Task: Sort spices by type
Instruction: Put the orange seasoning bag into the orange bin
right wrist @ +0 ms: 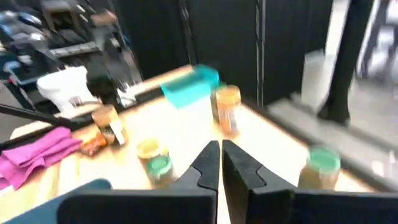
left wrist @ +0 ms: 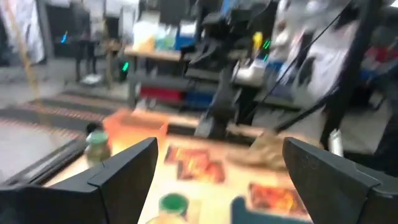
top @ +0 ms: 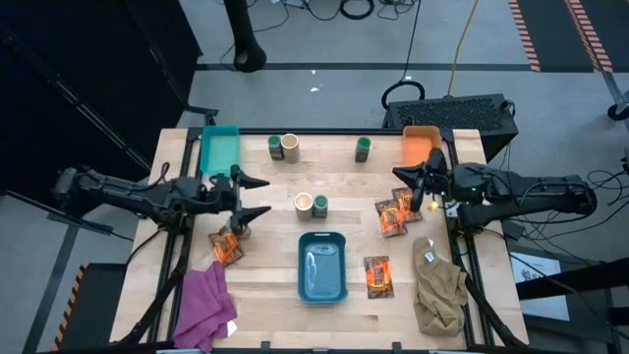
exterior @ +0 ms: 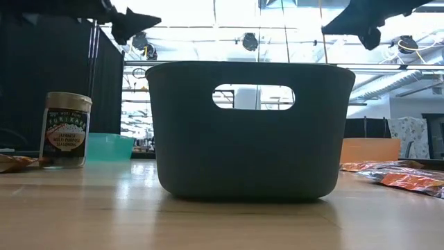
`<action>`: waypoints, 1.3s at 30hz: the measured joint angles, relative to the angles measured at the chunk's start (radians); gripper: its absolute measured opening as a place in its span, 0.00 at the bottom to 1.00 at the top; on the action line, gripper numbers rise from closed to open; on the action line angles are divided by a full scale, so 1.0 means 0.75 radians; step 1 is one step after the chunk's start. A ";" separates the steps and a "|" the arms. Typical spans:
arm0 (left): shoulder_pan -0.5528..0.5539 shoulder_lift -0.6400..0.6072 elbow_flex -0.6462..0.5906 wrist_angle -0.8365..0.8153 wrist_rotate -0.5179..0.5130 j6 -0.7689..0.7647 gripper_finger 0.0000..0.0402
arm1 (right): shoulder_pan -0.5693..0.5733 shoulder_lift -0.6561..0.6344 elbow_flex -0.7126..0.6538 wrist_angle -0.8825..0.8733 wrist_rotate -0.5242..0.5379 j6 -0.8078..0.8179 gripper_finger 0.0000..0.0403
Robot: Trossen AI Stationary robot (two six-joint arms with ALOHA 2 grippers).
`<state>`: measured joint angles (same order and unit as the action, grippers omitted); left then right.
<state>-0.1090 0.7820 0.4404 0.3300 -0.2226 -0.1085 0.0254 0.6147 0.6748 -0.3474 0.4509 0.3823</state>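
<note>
Table (top: 265, 315), seen from above. Left gripper (top: 257, 197) at 9 o'clock: jaws wide apart, empty. Right gripper (top: 405, 183) at 2 o'clock: jaws closed, empty.

Jars: pair (top: 283, 147) at 11, green jar (top: 363, 148) at 1, pair (top: 312, 205) at centre.

Packets: one (top: 226, 246) at 8, two (top: 393, 213) at 3, one (top: 378, 275) at 5.

Blue bin (top: 322, 266) at 6; teal bin (top: 219, 149) at 10; orange bin (top: 420, 145) at 2.

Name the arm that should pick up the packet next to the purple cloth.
Left. Its open hand hangs well above that packet on the table's left side. The right hand, shut, is far across, over the right-side packets.
</note>
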 joint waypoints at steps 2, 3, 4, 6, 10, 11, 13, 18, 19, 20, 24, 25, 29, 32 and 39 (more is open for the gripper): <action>0.007 0.023 0.036 -0.147 0.000 -0.079 0.87 | -0.007 0.026 0.028 -0.090 -0.007 0.096 0.00; 0.007 0.029 0.041 -0.182 0.001 -0.130 0.87 | -0.008 0.035 0.030 -0.116 -0.010 0.121 0.00; 0.006 0.034 0.043 -0.195 0.007 -0.183 0.87 | -0.008 0.038 0.030 -0.151 -0.016 0.134 0.00; 0.005 0.040 0.046 -0.200 0.013 -0.268 0.87 | -0.006 0.048 0.030 -0.205 -0.022 0.139 0.00; 0.005 0.041 0.046 -0.206 0.014 -0.308 0.87 | -0.006 0.049 0.030 -0.241 -0.113 0.130 0.00; 0.005 0.041 0.046 -0.199 0.014 -0.308 0.87 | -0.006 0.049 0.030 -0.240 -0.137 0.128 0.00; 0.005 0.041 0.046 -0.179 0.014 -0.291 0.87 | -0.005 0.049 0.030 -0.240 -0.172 0.130 0.00; 0.005 0.041 0.047 -0.172 0.013 -0.260 0.87 | -0.005 0.049 0.030 -0.238 -0.190 0.138 0.00; 0.005 0.041 0.047 -0.168 0.012 -0.251 0.87 | -0.005 0.049 0.030 -0.238 -0.190 0.138 0.00; 0.005 0.041 0.047 -0.160 0.012 -0.237 0.87 | -0.005 0.049 0.030 -0.238 -0.190 0.138 0.00; 0.005 0.047 0.047 -0.146 0.011 -0.228 0.87 | -0.006 0.049 0.030 -0.225 -0.181 0.100 0.00; 0.005 0.047 0.047 -0.139 0.009 -0.228 0.87 | -0.008 0.051 0.030 -0.216 -0.177 0.084 0.00; 0.005 0.047 0.047 -0.127 0.001 -0.229 0.87 | -0.017 0.071 0.030 -0.167 -0.174 0.061 0.00; 0.005 0.046 0.047 -0.097 0.004 -0.221 0.87 | -0.017 0.119 0.030 -0.161 -0.092 0.105 0.00; 0.007 0.047 0.047 -0.091 -0.100 -0.074 0.87 | -0.018 0.290 0.030 -0.073 -0.040 0.134 0.00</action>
<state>-0.1040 0.8169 0.4759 0.2616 -0.2976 -0.1638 0.0117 0.8321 0.6975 -0.4021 0.4205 0.4824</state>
